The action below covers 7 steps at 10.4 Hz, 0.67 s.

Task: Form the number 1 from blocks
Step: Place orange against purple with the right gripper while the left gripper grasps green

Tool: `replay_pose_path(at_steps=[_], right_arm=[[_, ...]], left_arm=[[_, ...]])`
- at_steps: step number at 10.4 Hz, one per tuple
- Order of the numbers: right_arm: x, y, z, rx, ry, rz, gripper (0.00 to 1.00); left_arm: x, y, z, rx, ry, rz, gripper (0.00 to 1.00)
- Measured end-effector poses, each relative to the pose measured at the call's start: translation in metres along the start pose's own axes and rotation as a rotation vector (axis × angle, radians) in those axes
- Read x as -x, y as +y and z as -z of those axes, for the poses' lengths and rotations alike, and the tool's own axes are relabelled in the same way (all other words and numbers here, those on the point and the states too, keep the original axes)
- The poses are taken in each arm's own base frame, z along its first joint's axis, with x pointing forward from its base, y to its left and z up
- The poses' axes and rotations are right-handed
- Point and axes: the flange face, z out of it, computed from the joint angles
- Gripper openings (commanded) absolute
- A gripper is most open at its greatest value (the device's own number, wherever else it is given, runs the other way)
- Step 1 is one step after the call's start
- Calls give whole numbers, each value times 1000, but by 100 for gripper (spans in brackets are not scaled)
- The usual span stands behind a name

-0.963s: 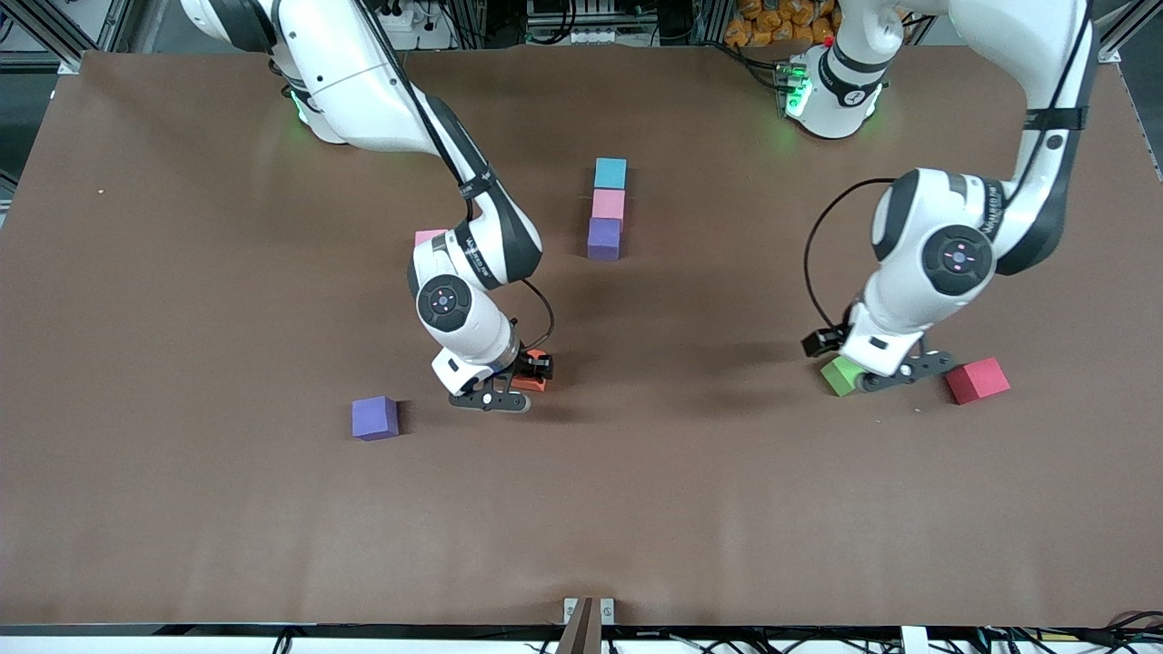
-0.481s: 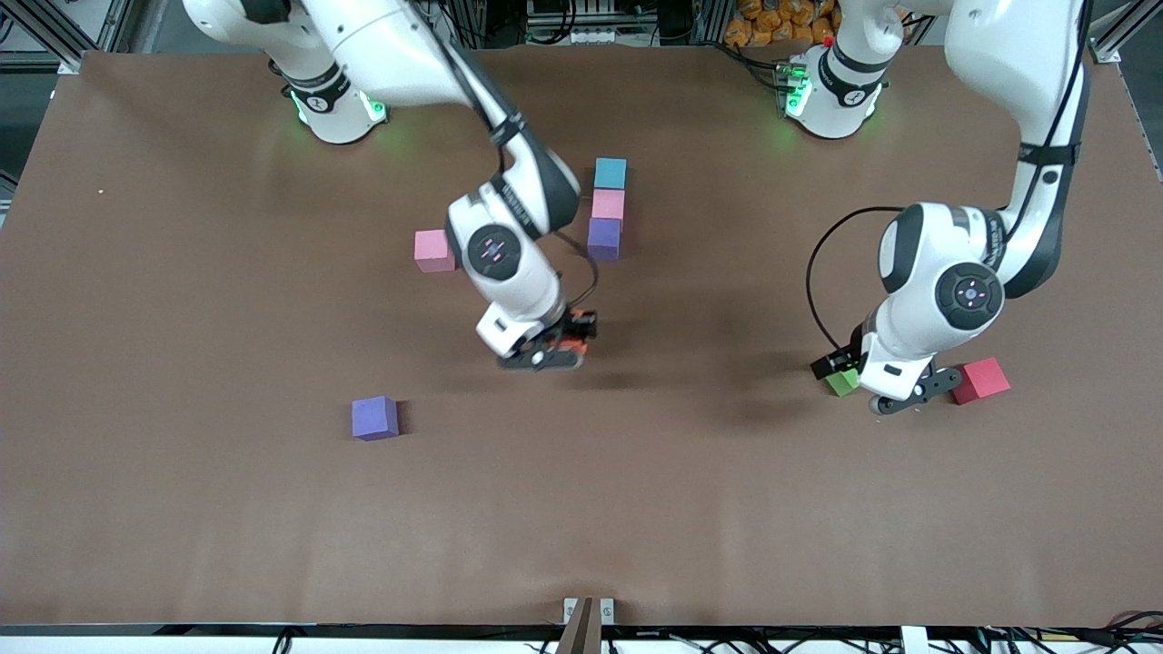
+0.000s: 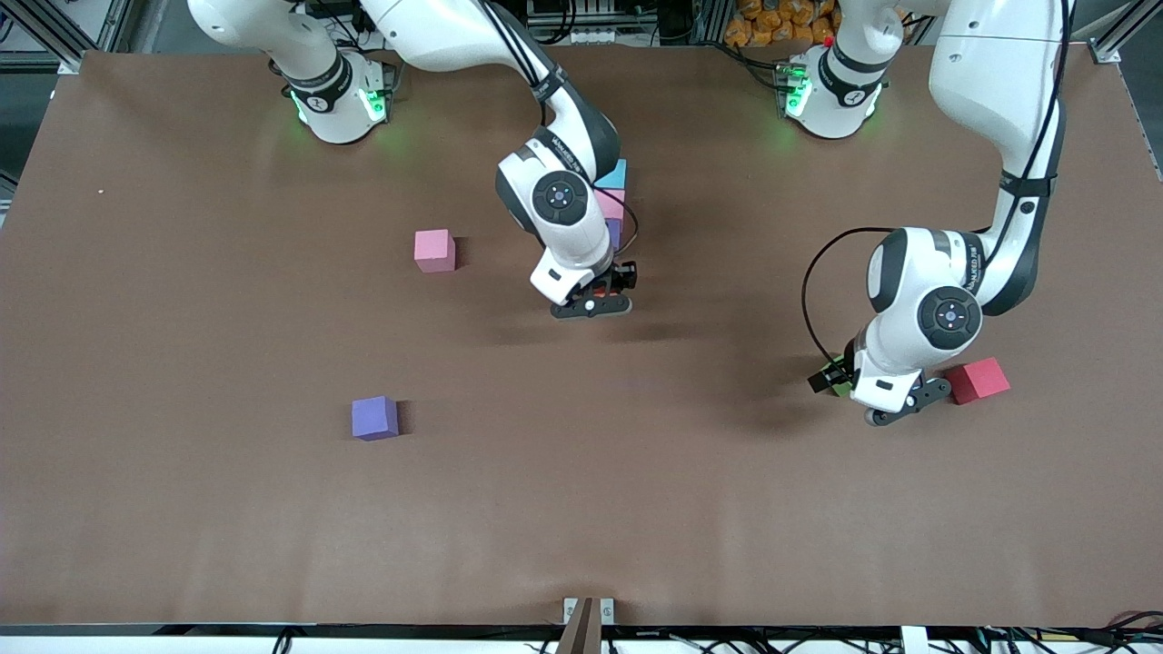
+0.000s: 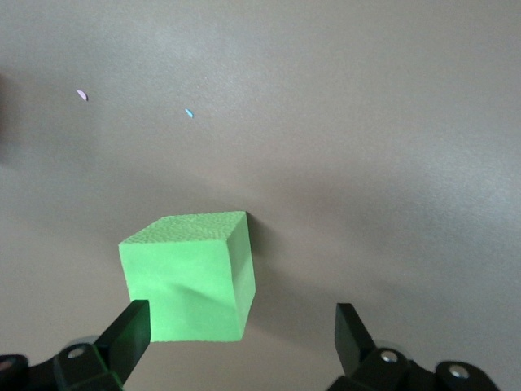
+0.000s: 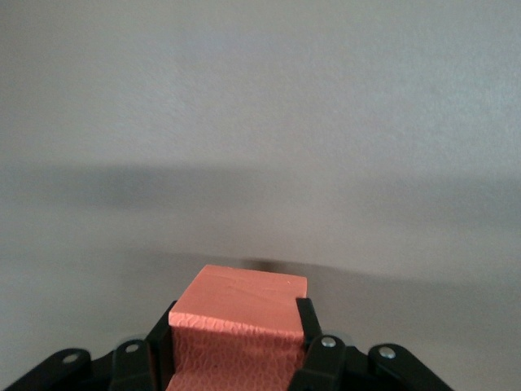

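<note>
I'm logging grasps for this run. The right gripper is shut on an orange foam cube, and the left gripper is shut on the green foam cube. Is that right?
Not quite. The right gripper is indeed shut on the orange foam cube, but the left gripper is open: the left wrist view shows its fingers spread, with the green foam cube resting on the table and a clear gap on one side.

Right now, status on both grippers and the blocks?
Right gripper shut on orange block, over the table by the column. Left gripper open, above green block. Nothing in the way.
</note>
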Motion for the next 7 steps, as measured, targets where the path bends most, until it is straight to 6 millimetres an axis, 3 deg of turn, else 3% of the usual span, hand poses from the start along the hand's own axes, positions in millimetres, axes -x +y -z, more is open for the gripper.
replay_pose_path(at_steps=[3,5,6,7], right_arm=[[23,1,-24,27,-14,19,59],[34,-4,-30,31,-14,26,60],[38,-7,-31,33,-16,24,65],[42,-8,-33,35,-17,27,100]], left_arm=[[-2,-6,-3,-9,-4,7,100],[-3,-15,-11,-28,-10,7,100],[-4,-18,-14,-37,-13,9,100],[-5,-21,-17,-43,-15,11,100]])
